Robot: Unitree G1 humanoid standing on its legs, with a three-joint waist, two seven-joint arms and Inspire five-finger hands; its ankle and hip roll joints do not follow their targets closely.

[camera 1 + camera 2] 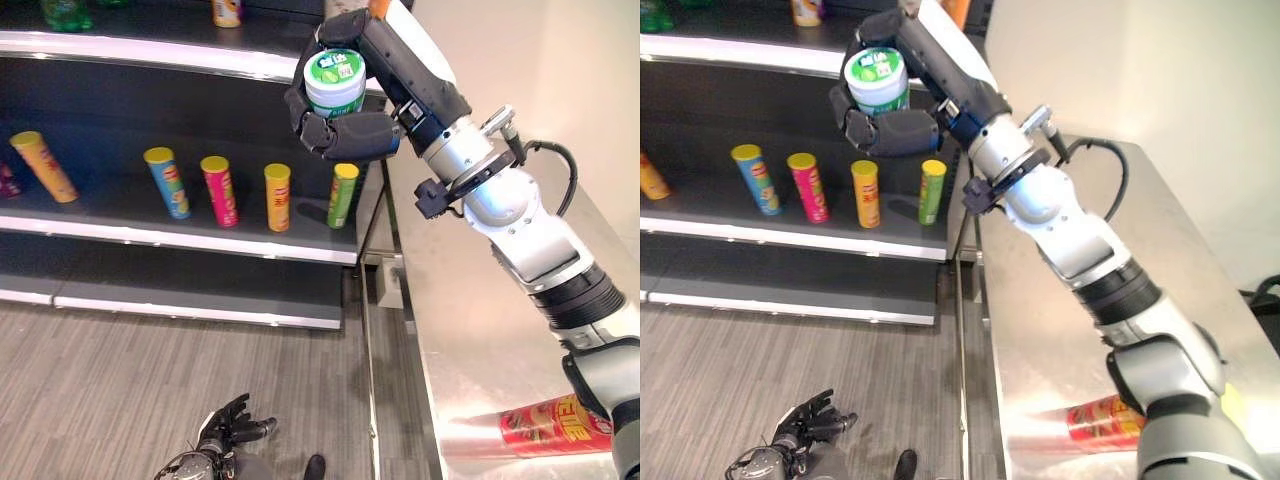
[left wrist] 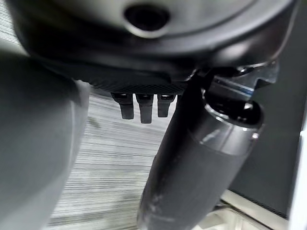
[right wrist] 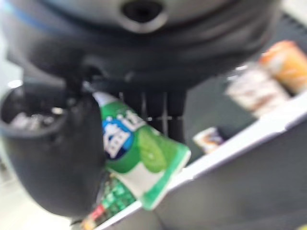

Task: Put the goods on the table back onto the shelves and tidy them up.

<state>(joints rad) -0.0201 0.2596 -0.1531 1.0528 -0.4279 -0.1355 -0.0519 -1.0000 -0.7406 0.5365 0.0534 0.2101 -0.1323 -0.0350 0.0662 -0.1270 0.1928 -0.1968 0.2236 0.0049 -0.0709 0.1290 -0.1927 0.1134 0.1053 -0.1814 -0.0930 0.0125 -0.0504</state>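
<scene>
My right hand (image 1: 340, 125) is shut on a white tub with a green lid (image 1: 335, 82), held up in front of the top shelf's silver edge (image 1: 150, 50). The thumb and fingers wrap the tub (image 3: 139, 158) in the right wrist view. A red crisp can (image 1: 555, 425) stands upright on the steel table (image 1: 470, 330) near its front edge. My left hand (image 1: 232, 425) hangs low over the wooden floor, its fingers (image 2: 141, 108) relaxed and holding nothing.
On the middle shelf (image 1: 200, 240) stand several crisp cans: orange (image 1: 42, 165), blue (image 1: 166, 182), pink (image 1: 219, 190), yellow (image 1: 277, 197) and green (image 1: 342, 194). A green bottle (image 1: 66, 12) and an orange can (image 1: 227, 12) stand on the top shelf.
</scene>
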